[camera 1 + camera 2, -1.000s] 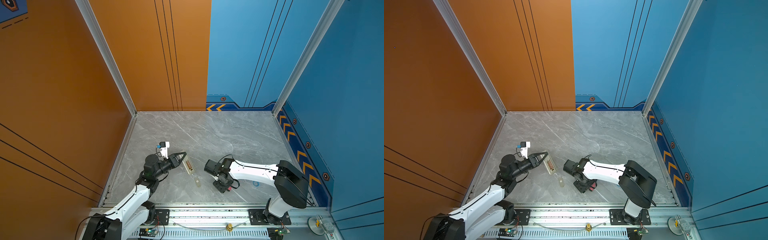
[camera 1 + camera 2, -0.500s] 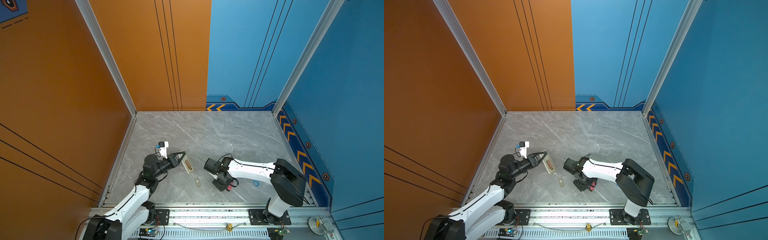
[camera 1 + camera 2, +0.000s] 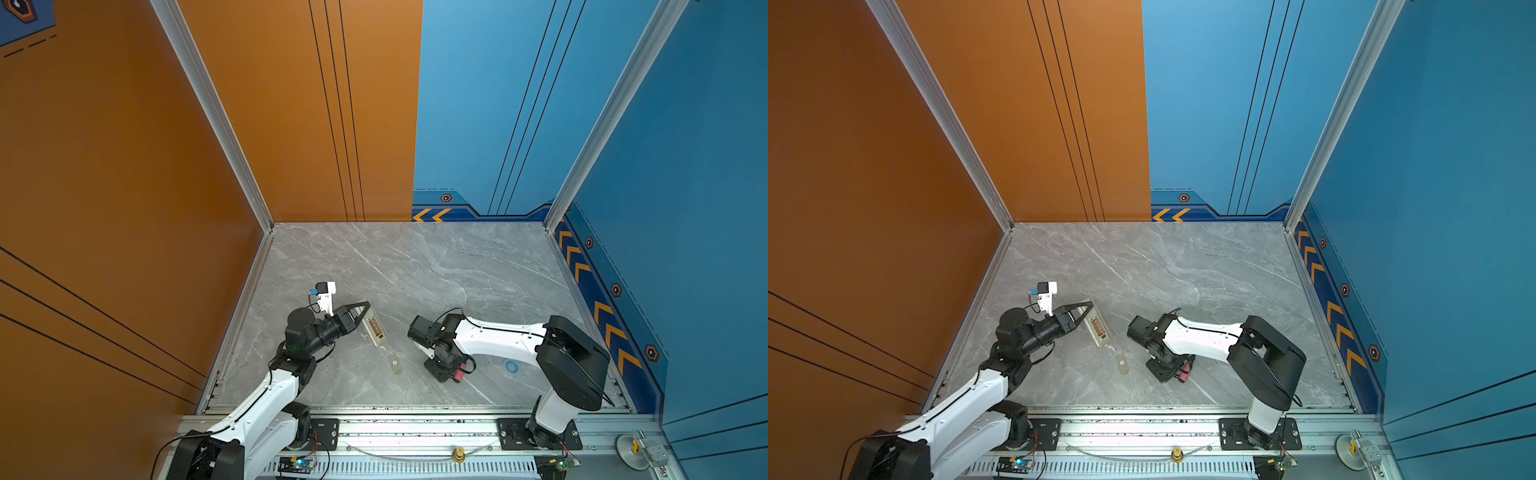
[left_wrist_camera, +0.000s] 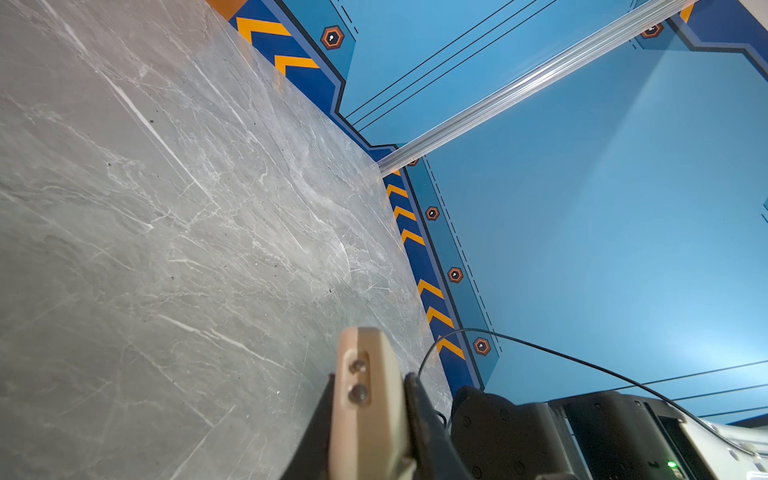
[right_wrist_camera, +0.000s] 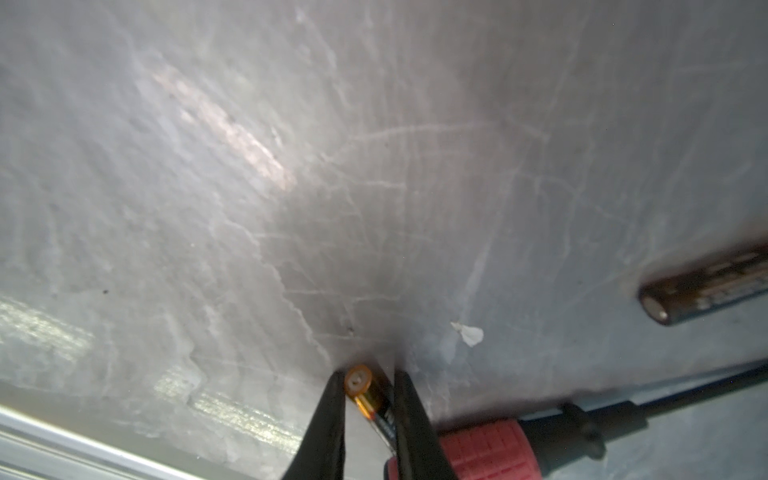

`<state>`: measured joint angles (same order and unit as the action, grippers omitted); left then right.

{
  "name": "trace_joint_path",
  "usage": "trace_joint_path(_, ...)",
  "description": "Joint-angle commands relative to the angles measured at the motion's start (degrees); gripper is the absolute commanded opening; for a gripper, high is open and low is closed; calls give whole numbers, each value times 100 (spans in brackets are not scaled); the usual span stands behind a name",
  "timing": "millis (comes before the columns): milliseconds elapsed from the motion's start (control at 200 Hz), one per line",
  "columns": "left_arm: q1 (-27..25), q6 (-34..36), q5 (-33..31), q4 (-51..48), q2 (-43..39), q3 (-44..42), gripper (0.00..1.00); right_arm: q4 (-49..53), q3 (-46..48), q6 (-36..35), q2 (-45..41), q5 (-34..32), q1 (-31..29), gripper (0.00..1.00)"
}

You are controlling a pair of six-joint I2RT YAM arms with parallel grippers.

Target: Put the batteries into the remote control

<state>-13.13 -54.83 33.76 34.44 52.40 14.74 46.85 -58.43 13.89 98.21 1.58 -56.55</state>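
A: Right gripper [image 5: 368, 399] astride a gold-ended battery [image 5: 365, 392] on the surface [image 5: 249, 208], contact unclear; pink-handled screwdriver [image 5: 490, 451] alongside.
B: Second battery [image 5: 702, 291] cut off. Left gripper [image 4: 370, 424] clamps the remote control [image 4: 361, 399].

Polished grey marble-look tabletop [image 3: 415, 266] with white veins; matt beige plastic remote control [image 4: 365, 415]; battery [image 5: 365, 392] with shiny gold metal end; ribbed pink screwdriver handle [image 5: 486, 451].

Panel-walled robot test cell [image 3: 478, 266]
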Motion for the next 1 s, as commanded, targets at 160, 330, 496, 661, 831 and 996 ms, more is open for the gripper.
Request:
trace_joint_path(160,49,102,187,55,-35,187,0,-97,192,-2,28,42,102,14)
trace_joint_path(330,38,115,181,54,37,195,0,-174,268,61,-125,31,132,10)
trace_joint_path(496,25,122,202,47,80,246,0,-288,327,113,-243,22,150,5)
trace_joint_path(661,-3,140,219,28,78,248,0,-365,411,184,-421,-3,132,0)
trace_joint_path(831,-52,182,236,-40,106,275,0,-483,473,231,-682,-20,101,0)
trace_joint_path(996,-80,209,235,-141,121,322,0,-580,500,237,-790,-48,97,0)
